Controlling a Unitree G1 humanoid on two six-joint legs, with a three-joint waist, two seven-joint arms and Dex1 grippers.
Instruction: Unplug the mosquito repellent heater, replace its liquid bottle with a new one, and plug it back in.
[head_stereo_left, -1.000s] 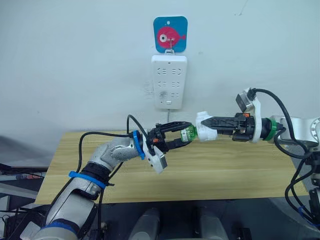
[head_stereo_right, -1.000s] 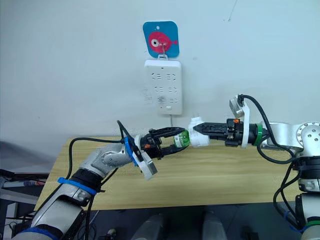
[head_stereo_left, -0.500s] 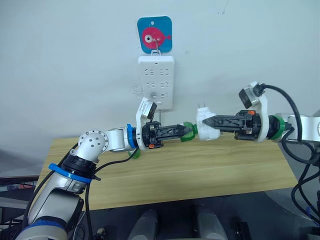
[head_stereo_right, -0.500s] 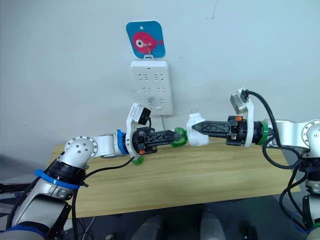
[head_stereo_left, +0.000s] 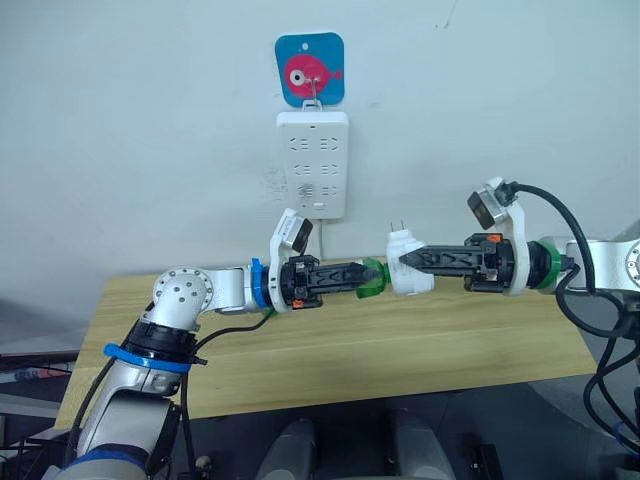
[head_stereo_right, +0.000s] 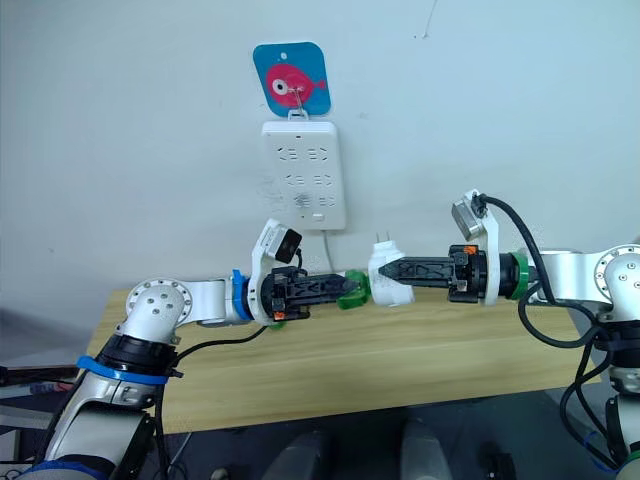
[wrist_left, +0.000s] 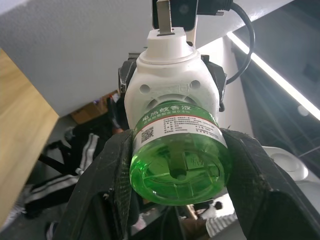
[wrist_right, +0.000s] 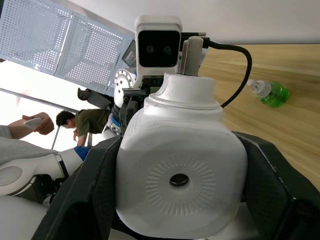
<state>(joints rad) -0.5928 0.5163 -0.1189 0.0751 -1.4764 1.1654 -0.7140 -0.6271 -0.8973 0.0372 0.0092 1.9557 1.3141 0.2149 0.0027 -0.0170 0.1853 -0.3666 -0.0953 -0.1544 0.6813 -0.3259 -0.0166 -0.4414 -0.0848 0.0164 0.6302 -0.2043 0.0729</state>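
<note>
Since half a second ago both arms moved slightly. Left jaws (head_stereo_left: 372, 275) clamp green bottle (wrist_left: 178, 157); right jaws (head_stereo_left: 402, 260) grip heater (head_stereo_left: 406, 272); bottle axis horizontal, seated in heater.

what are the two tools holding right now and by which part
The right tool grips the small white rounded plastic heater by its sides. The left tool clamps the green liquid bottle around its body.

Bottle (wrist_left: 180, 155) neck hidden inside heater (wrist_left: 171, 87).
</note>
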